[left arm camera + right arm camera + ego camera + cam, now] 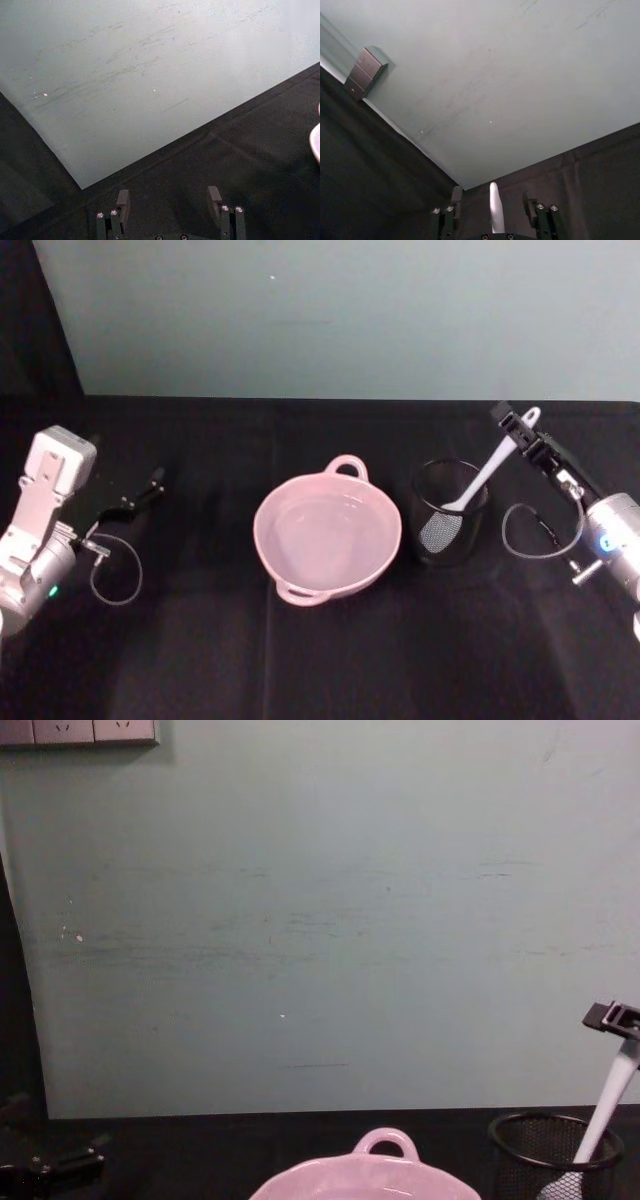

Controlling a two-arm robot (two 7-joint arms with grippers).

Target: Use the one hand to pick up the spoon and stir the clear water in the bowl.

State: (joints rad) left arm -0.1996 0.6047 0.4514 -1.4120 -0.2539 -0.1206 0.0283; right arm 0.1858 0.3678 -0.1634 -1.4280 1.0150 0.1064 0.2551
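A black table (330, 660) runs back to a pale teal wall (350, 310). The head view looks down on both, while the chest view looks across the table and also takes in a row of wall sockets (80, 730) high up. The pink bowl (260, 530) sits in the middle of the table. From above its whole round shape is open to see, with a loop handle on the far rim and a smaller one on the near rim, and the clear water (325, 535) shows as a faint sheen inside. From the chest, the far rim and loop show side-on. Just beside the bowl on the robot's right stands a black mesh cup (470, 540). The spoon (487, 472) is in the cup, scoop end down against the mesh, and its slim pale handle leans up and away to the right. The handle has a small hole at its tip. The right gripper (521, 431) is up at that tip. In the right wrist view its fingers (456, 196) stand apart on either side of the handle with a gap on each side, so it is released, not clamped. The left gripper (142, 492) is parked low at the table's left edge, and the left wrist view shows its fingers (122, 200) spread with nothing between them.
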